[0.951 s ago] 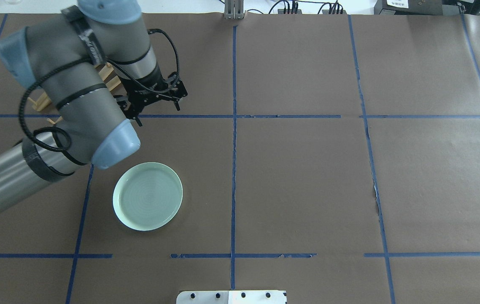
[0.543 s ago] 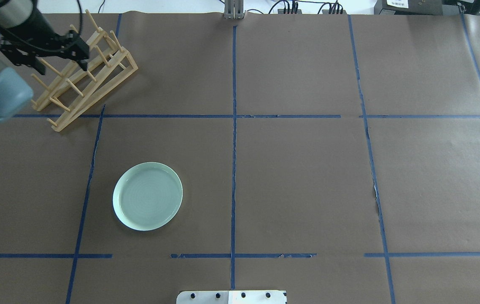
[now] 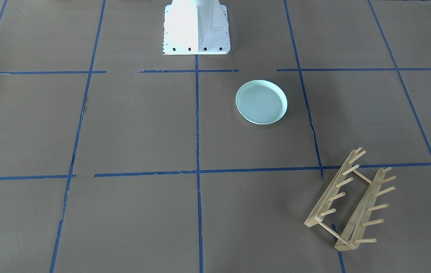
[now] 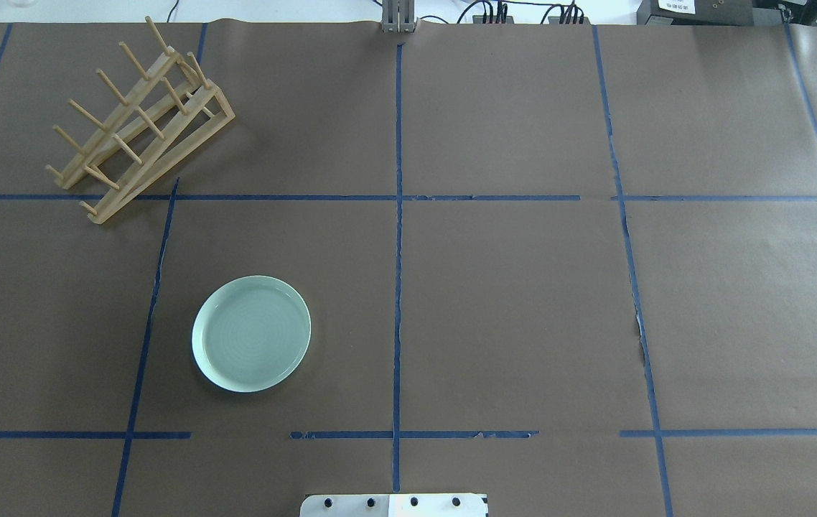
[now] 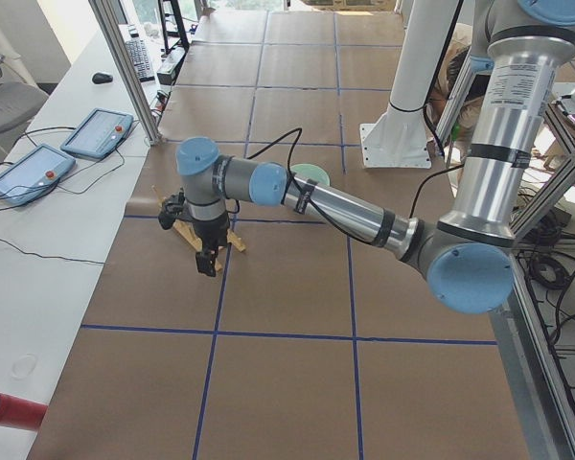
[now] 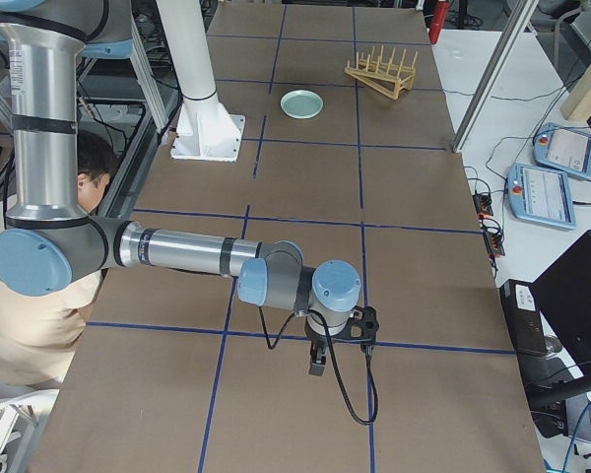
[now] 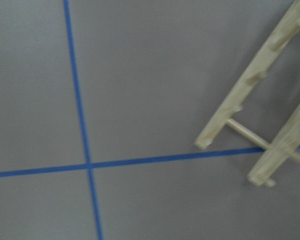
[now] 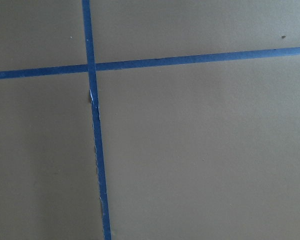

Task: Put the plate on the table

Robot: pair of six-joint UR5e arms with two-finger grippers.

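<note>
The pale mint-green plate (image 4: 251, 334) lies flat on the brown paper-covered table (image 4: 523, 287), alone, with nothing touching it. It also shows in the front-facing view (image 3: 261, 101) and the right view (image 6: 301, 103). My left gripper (image 5: 208, 266) shows only in the left side view, pointing down over the table by the wooden rack, far from the plate. It is open. My right gripper (image 6: 318, 367) shows only in the right side view, above the table's right side. It is open too.
A wooden peg rack (image 4: 139, 118) stands at the table's far left corner; it also shows in the left wrist view (image 7: 260, 110). The white robot base (image 3: 196, 28) sits at the table's near edge. Blue tape lines (image 4: 398, 215) cross the paper.
My left arm has swung left, from above the plate, past the rack, and out of the overhead view. The rack is now uncovered. The plate has not moved.
</note>
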